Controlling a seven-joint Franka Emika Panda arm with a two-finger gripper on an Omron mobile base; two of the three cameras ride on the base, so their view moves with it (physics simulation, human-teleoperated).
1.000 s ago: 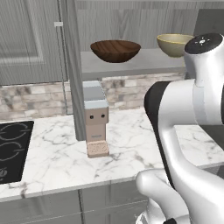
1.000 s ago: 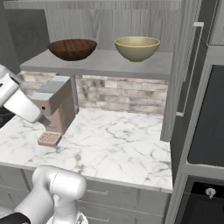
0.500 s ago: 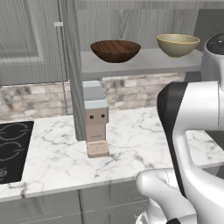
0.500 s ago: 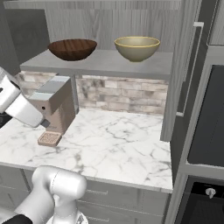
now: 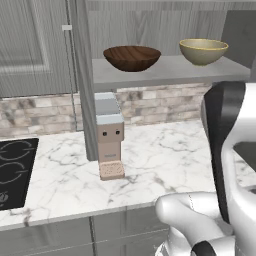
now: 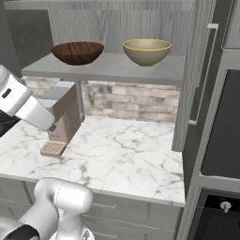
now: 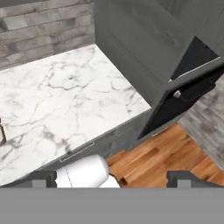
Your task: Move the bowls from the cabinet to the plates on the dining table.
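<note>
Two bowls stood on the open shelf of the cabinet (image 5: 165,75), well apart: the wide bowl (image 5: 132,57) to the left, the deeper bowl (image 5: 203,51) to the right. Below the shelf lay the counter (image 5: 165,155), backed by a brick wall (image 6: 126,101). A coffee machine (image 5: 109,135) stood on the counter beneath the shelf's left end, apparently beside the cabinet's side panel. A hob (image 5: 12,170) lay further left. An oven (image 6: 220,154) stood right of the counter.

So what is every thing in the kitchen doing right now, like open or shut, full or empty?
Cabinet: door open, shelf showing.
Brown bowl: upright on the shelf, empty.
Yellow bowl: upright on the shelf beside it, empty.
Coffee machine: standing on the counter, no cup under it.
Gripper: open, holding nothing.
Hob: nothing on it.
</note>
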